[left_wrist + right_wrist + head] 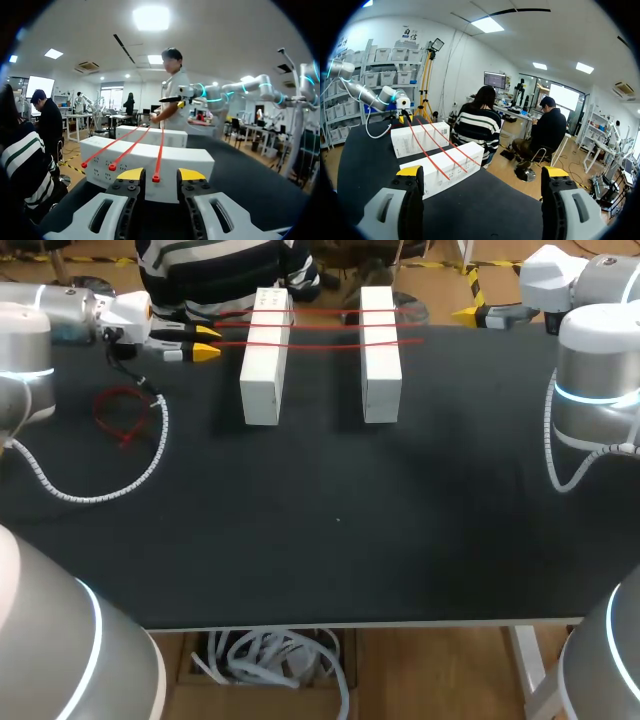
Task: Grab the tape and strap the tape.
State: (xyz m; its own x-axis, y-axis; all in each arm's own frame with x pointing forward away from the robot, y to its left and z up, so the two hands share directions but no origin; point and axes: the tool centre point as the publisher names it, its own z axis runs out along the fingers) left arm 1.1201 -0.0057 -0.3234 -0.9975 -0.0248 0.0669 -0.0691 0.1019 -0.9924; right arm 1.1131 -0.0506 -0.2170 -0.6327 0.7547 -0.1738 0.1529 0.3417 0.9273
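Our black tabletop (330, 540) carries two white rectangular blocks standing side by side near its far edge, one nearer the left edge (265, 365) and one nearer the middle (380, 360), with a gap between them. Three thin red plastic straps (320, 326) lie stretched across the tops of both blocks, roughly parallel to the far edge.

Our left pincer (161, 174) sits close to the far left corner, pointing along the far edge at the left block. Its yellow-tipped fingers stand apart. In the left wrist view, the small knobbed end of one strap (156, 177) hangs in the gap between those fingers, and we cannot see either finger touching it.

A loose red strap loop (120, 412) lies flat near the left edge, just beside a white coiled cable (150, 465) that curves across the tabletop.

Our right pincer (482, 172) is off by the far right corner, its fingers spread wide and holding nothing, aimed toward the blocks from well apart.
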